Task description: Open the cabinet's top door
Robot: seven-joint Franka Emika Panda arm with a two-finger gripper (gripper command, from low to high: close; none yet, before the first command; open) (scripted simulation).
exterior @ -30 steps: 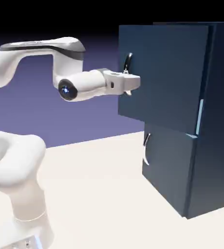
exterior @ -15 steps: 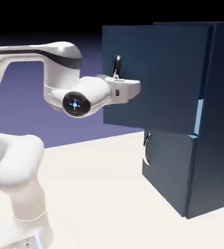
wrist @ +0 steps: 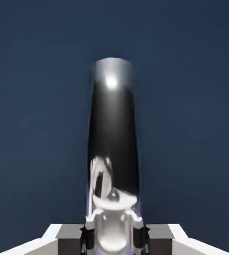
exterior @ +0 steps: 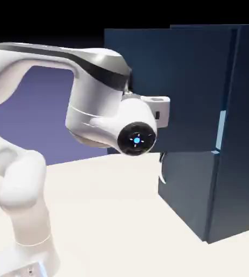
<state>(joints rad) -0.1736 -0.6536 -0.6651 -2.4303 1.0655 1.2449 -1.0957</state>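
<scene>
Since the earlier frame: top door (exterior: 186, 81), navy-blue, swung further out from the cabinet (exterior: 237, 162), its free edge now farther toward the exterior view's left; arm (exterior: 94, 92), white, shifted toward the exterior view's right, across the door's face. Item: gripper (wrist: 114, 238), clenched on the silver handle (wrist: 113, 124), one fingertip at each side of it. Item: top door, standing ajar, above the lower door (exterior: 189, 189). Item: lower door, closed, its curved handle (exterior: 162, 169) near the edge toward the exterior view's left.

Mirror-glossy, smooth metal handle (wrist: 112, 124); flat, smooth, fairly matt navy top door (wrist: 186, 109); glossy white plastic-looking arm (exterior: 91, 100)
</scene>
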